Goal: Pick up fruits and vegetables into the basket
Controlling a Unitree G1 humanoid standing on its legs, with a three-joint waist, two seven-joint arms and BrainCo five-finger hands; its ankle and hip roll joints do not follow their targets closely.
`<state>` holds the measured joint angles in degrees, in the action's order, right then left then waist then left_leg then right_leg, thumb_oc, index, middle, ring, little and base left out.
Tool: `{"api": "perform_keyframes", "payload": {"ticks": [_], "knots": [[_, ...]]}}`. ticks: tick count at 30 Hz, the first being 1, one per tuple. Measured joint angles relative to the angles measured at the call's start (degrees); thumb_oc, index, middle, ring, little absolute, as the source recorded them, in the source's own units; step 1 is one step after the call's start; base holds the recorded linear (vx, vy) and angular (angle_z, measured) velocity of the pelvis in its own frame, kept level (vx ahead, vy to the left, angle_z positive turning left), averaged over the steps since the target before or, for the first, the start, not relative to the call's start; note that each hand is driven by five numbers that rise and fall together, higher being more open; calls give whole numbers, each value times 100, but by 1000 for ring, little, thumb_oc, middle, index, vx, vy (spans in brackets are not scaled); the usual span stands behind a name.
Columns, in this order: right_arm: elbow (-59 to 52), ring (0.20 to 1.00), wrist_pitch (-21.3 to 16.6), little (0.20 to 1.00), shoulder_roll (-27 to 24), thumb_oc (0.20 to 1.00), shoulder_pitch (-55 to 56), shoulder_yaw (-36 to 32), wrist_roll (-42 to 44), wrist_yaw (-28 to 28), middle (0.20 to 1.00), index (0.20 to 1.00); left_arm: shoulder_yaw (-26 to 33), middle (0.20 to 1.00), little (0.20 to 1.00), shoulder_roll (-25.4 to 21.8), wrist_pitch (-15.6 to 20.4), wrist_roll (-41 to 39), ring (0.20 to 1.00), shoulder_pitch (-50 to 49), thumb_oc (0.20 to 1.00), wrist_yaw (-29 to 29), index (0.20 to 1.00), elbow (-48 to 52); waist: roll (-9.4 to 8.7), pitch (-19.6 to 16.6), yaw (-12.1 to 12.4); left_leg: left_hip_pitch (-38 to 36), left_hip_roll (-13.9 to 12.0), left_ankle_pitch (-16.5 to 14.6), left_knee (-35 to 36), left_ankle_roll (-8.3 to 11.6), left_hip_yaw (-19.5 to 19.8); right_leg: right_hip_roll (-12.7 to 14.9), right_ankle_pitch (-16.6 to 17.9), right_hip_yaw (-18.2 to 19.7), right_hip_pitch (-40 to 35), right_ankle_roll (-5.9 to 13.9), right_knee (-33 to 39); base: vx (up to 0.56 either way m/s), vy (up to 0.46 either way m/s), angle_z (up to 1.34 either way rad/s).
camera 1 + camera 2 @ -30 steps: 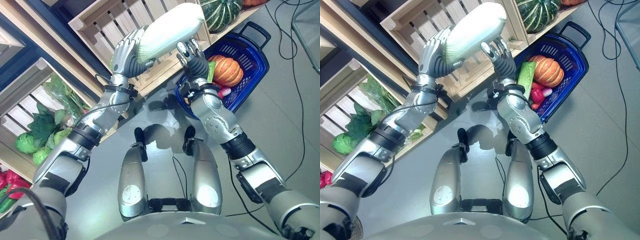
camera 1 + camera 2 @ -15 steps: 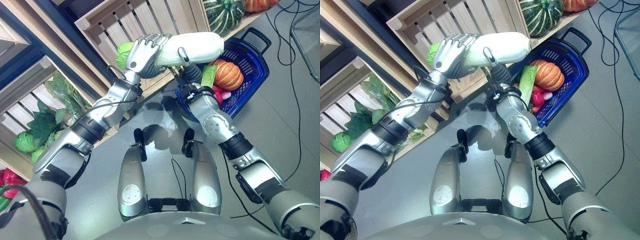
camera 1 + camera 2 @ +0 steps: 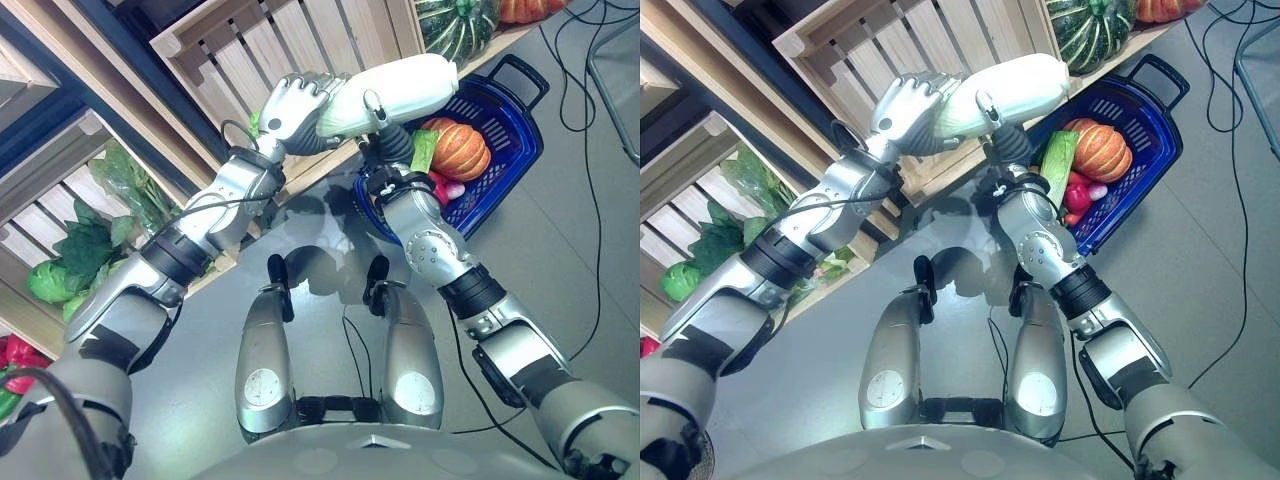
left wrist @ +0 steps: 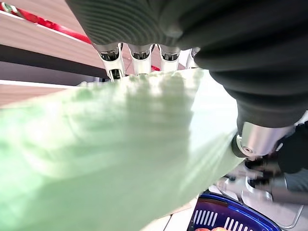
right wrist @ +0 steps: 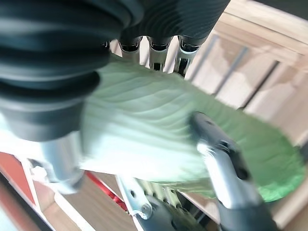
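Both hands raised together in front of the wooden crates [image 3: 250, 60], carrying one long, pale napa cabbage [image 3: 400, 88] between them. Left hand [image 3: 292, 108] wrapped over the leafy green end, fingers curled round it, confirmed from the left wrist camera, where green leaf presses against the finger row. Right hand [image 3: 385, 140] cupping the white stalk end from beneath, thumb and fingers still closing on it, seen close up in the right wrist view [image 5: 159, 125]. Changed over the last second: cabbage swung from a steep upward tilt, high against the crate slats, down to a nearly level pose, and carried toward the robot's right, so that its white end now overhangs the far rim of the blue basket [image 3: 515, 125]. Basket sitting on the grey floor, already holding an orange pumpkin [image 3: 458, 150], a green leafy vegetable [image 3: 1056, 160] and something red [image 3: 1077, 190] beside it. Striped green squash [image 3: 455, 28] resting on the shelf above the basket; loose green leaves [image 3: 80, 260] lying in the lower crate on the left. Meaning for the task, as a judgement: pick-up finished and transfer well under way, cabbage not yet inside. Remaining work likely a further carry right over the basket's open space, then a lowering and release by the right hand alone, with limited room beside the pumpkin.
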<state>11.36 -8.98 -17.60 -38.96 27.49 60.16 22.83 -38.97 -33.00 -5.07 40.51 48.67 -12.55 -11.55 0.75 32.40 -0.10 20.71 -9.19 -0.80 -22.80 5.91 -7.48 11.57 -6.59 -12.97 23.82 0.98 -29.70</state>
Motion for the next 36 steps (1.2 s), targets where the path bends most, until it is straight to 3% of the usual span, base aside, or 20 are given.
{"api": "perform_keyframes", "payload": {"ticks": [3, 5, 6, 11, 16, 22, 25, 30, 36], "knots": [[18, 200, -14, 200, -17, 200, 6, 1, -560, 80, 200, 200, -9, 200, 200, 0, -2, 0, 200, -117, 200, -205, 200, 31, 2, 0, -5, 4, 16, 0, 24, -6, -12, 11, 10, 7, 8, 16, 63, -51, 42, -1], [18, 200, -27, 200, -36, 200, 4, -1, -926, 95, 200, 200, -11, 796, 796, 0, -102, 0, 796, -219, 796, -378, 796, 136, 4, 0, -6, 9, 27, -6, 32, -15, -46, 22, 13, 15, 37, 22, 64, -36, 21, -5], [22, 200, -27, 200, -51, 200, 5, -1, -1117, 111, 200, 200, -9, 1000, 1000, 1, -130, -3, 1000, -259, 1000, -456, 1000, 145, 6, 0, -6, 17, 27, -12, 33, -21, -63, 25, 12, 26, 56, 24, 60, -2, 2, -5], [24, 200, -98, 200, -369, 200, 20, -445, -1746, 246, 200, 200, -3, 1000, 1000, -28, -351, -480, 1000, -782, 1000, -488, 1000, 97, 15, 3, -25, 78, 30, -12, 35, -22, -82, 28, 12, 47, 135, 25, 44, -9, 1, -1], [-166, 200, -501, 200, -828, 200, 93, -1681, -2324, 549, 200, 200, 78, 1000, 1000, -70, -493, -2396, 1000, -2110, 1000, -139, 1000, -470, 68, 16, -92, 139, 73, 14, 122, -36, -189, 66, 1, 147, 334, 38, -32, -43, 22, -6], [-272, 200, -571, 200, -1527, 200, 742, -2554, -2845, 827, 200, 200, 317, 1000, 1000, -35, -421, -4248, 1000, -3126, 1000, 762, 1000, -522, 182, 40, -185, 405, 152, 127, 273, -70, -255, 129, -5, 216, 731, 48, -72, -42, 5, -1], [-260, 200, -565, 200, -1754, 200, 1012, -2646, -3115, 983, 200, 200, 313, 1000, 1000, 6, -376, -4835, 1000, -3255, 1000, 1401, 1000, -518, 238, 39, -206, 522, 168, 156, 337, -78, -338, 136, -6, 293, 941, 49, -101, -43, -24, -8], [119, 200, -311, 200, -2123, 200, 1019, -2661, -3595, 1378, 200, 200, 241, 1000, 1000, 457, -755, -5937, 1000, -3310, 1000, 2263, 1000, -867, 304, 40, -401, 773, 181, 179, 358, -73, -345, 138, -8, 314, 1235, 46, -141, -2, -53, -2], [867, 200, 145, 200, -2284, 200, 623, -2577, -3664, 1392, 200, 200, 282, 1000, 1000, 800, -835, -6451, 1000, -3351, 1000, 2816, 1000, -1443, 360, 41, -293, 981, 233, 217, 416, -77, -370, 175, -7, 388, 1538, 48, -241, 2, -25, 0]]}}
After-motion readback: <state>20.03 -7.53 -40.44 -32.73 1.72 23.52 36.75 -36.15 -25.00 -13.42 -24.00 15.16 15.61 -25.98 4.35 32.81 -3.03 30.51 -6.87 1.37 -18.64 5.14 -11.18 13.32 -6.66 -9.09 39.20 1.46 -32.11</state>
